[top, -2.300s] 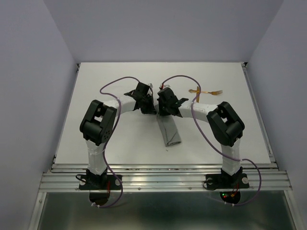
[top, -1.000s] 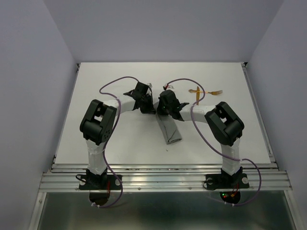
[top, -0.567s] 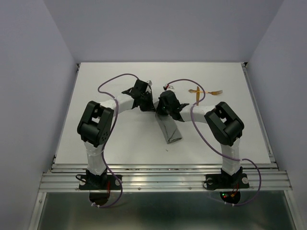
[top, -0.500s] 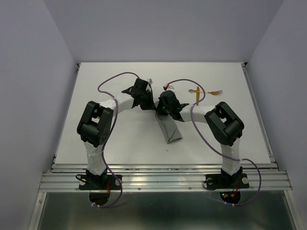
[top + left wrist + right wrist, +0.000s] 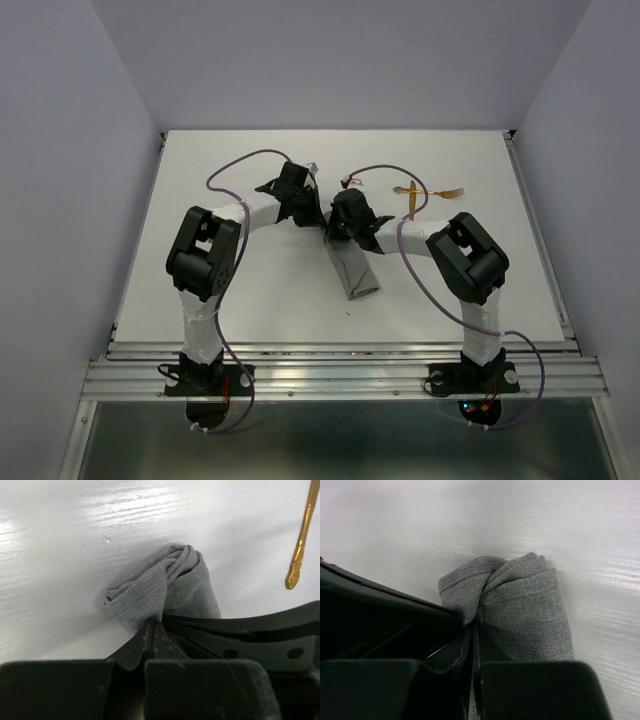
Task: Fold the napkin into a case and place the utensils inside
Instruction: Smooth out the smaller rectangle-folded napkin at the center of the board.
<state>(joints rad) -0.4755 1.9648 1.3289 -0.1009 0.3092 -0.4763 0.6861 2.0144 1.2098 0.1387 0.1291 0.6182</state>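
**A:** How many of each thing are there?

**B:** One napkin [image 5: 353, 272], folded into a narrow grey strip. Two utensils [image 5: 412, 203], both golden, and one is a fork [image 5: 452, 190]. Two arms.

**A:** What do they sit on?

**B:** A white table [image 5: 230, 290] with a faint grain, closed in by plain pale walls [image 5: 330, 60] on the left, far and right sides. A metal rail [image 5: 340, 366] runs along the near edge, by the two arm bases.

**A:** Left to right, how do things stand?

**B:** The left arm rises from its base, bends at a raised elbow and reaches inward to the middle of the table. The left gripper [image 5: 314, 216] points down at the napkin's far end. Its jaws are pinched together on a bunched corner of the cloth.

The napkin runs from there toward the near edge, slanting slightly right.

The right arm mirrors the left, with its elbow up and its forearm reaching inward. The right gripper [image 5: 337, 235] sits just beside the left one. Its jaws are likewise closed on a twisted fold at the same far end.

The utensils lie together on bare table toward the far right, apart from the napkin.

**A:** Does the left wrist view add anything?

**B:** A golden handle [image 5: 299, 540] lies near the bunched cloth, not touching it
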